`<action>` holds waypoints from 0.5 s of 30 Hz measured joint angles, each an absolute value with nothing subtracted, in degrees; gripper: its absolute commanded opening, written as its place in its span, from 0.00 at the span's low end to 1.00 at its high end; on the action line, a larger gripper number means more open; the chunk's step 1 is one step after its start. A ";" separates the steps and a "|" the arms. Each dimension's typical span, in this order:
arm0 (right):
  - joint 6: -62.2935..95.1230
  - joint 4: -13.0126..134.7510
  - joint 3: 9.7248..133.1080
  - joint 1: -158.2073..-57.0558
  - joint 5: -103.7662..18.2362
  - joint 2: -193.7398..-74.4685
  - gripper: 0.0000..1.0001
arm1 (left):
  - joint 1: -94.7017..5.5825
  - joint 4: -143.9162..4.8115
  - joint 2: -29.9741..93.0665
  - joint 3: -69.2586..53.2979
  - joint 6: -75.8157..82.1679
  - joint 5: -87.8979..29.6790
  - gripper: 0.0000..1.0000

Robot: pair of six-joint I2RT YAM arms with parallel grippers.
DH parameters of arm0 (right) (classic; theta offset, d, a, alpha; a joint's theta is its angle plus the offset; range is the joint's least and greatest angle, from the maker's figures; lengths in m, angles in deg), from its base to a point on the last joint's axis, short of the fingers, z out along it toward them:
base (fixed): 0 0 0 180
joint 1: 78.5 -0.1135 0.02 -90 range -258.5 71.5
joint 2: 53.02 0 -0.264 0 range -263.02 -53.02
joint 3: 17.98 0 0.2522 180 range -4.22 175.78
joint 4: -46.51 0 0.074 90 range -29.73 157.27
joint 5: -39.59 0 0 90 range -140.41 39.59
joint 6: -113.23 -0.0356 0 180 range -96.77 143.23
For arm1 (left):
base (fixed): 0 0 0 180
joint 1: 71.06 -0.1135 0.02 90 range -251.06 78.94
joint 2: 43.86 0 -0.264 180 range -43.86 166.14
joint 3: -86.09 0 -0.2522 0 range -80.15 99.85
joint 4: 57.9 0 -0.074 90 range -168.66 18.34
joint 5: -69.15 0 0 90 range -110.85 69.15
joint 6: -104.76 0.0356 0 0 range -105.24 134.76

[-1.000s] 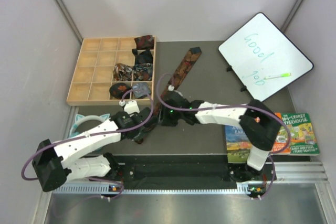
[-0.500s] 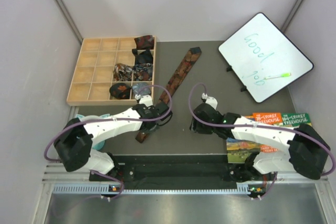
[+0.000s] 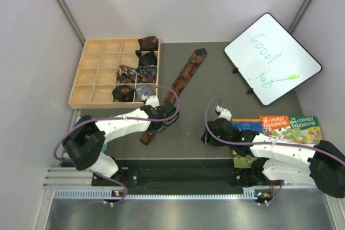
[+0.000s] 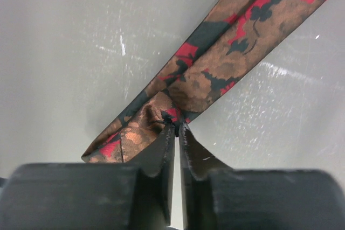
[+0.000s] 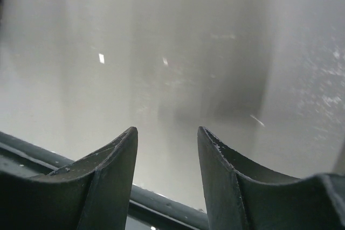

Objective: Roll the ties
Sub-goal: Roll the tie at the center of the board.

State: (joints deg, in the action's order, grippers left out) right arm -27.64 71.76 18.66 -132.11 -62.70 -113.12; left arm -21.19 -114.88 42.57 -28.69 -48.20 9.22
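Note:
A long dark brown-black tie with rust-orange print lies diagonally on the grey table, its narrow end near the front. In the left wrist view the tie runs from upper right to lower left, bunched at my fingertips. My left gripper is shut on a pinch of the tie's fabric near its narrow end. My right gripper is open and empty over bare table, right of the tie. Several rolled ties sit in a wooden tray.
The wooden compartment tray stands at the back left. A whiteboard with a green marker leans at the back right. Books lie at the right front. Teal headphones lie by the left arm.
My right gripper has left the tie and drawn back to the right and front, now open and empty. My left gripper has moved right onto the tie's narrow part and shut on it.

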 measured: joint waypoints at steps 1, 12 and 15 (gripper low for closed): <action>-27.40 71.04 18.66 -132.11 -62.59 -113.12 0.49 | -21.37 -114.64 42.57 -28.69 -47.94 9.24 0.28; -25.72 68.18 18.68 -132.11 -60.86 -115.96 0.48 | -22.22 -113.81 38.88 -28.14 -45.54 8.98 0.61; -25.22 68.28 18.98 -132.11 -60.14 -116.24 0.48 | -22.22 -115.16 36.32 -26.55 -44.99 8.69 0.63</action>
State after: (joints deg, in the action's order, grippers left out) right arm -25.22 68.28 18.98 -132.11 -60.14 -116.24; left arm -22.22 -115.16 36.32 -26.55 -44.99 8.69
